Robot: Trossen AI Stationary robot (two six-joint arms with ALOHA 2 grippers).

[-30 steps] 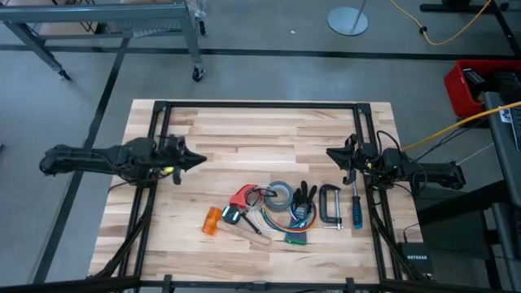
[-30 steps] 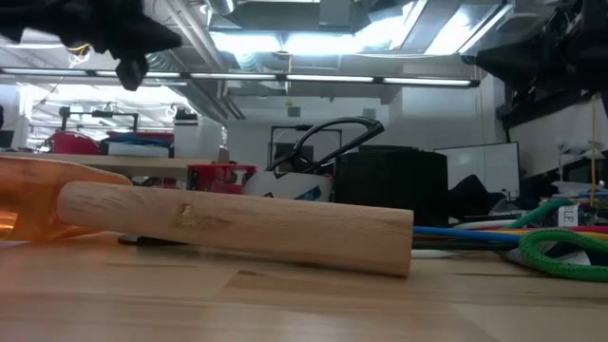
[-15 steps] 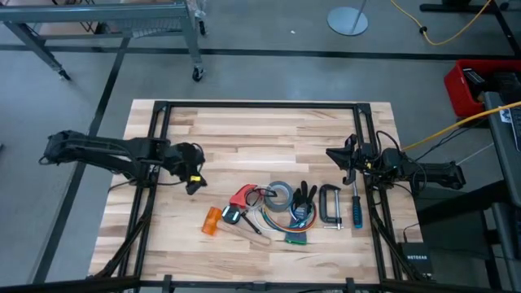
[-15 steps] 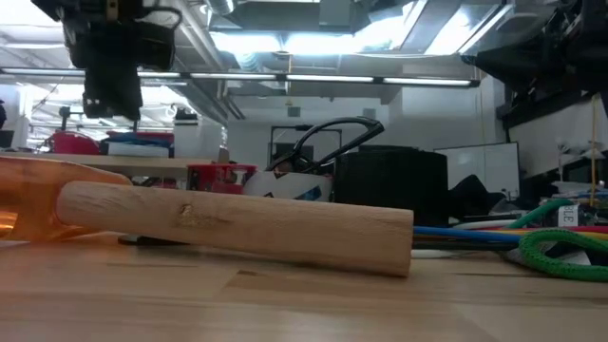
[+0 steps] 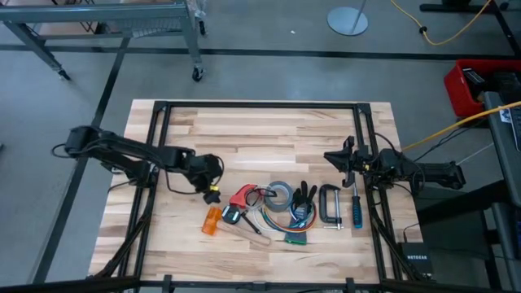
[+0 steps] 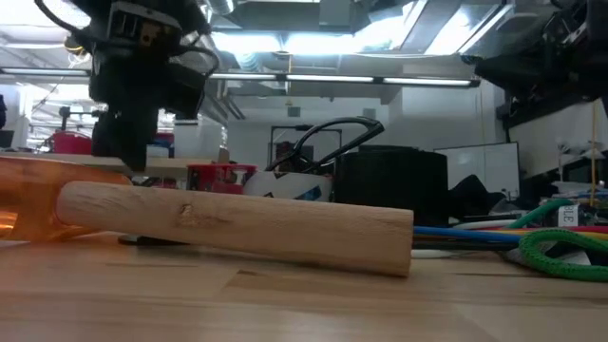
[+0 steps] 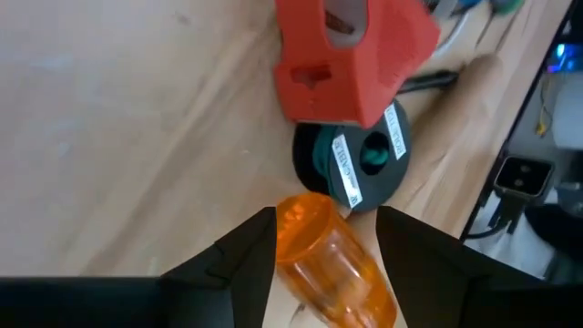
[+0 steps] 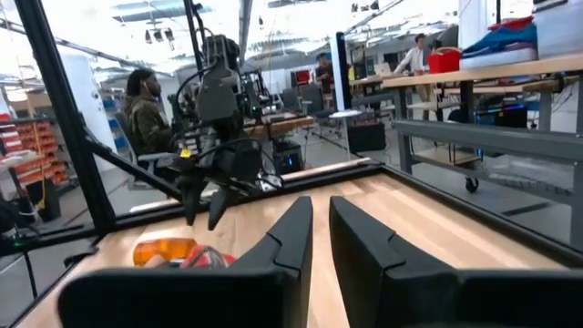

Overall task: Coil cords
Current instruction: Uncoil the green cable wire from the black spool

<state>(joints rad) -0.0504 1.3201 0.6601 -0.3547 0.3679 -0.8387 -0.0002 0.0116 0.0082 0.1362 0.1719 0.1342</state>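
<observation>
A small black spool, wound with teal-green wire, lies flat on the table in a pile of tools (image 5: 230,215). A short black tool lies next to it. Beside it lies a hammer with an orange head (image 7: 332,251) and a wooden handle (image 6: 237,226). My left gripper (image 7: 328,223) points down over the pile's left end (image 5: 212,194). It is open, with its fingers still above the orange head; I see no touch. My right gripper (image 5: 342,159) waits at the table's right, a narrow gap between its fingers (image 8: 319,228).
The pile near the front edge holds a red piece (image 5: 242,195), a grey tape roll (image 5: 281,195), black pliers (image 5: 305,195), a C-clamp (image 5: 330,205), a blue-handled screwdriver (image 5: 356,210) and coloured wires (image 5: 297,236). Black frame rails (image 5: 159,138) border the table. Bare wood lies toward the far edge.
My left gripper has moved toward the table's right and near edges, up to the pile. It has tipped from level to pointing down, come lower, and opened. The things on the table have stayed where they were.
</observation>
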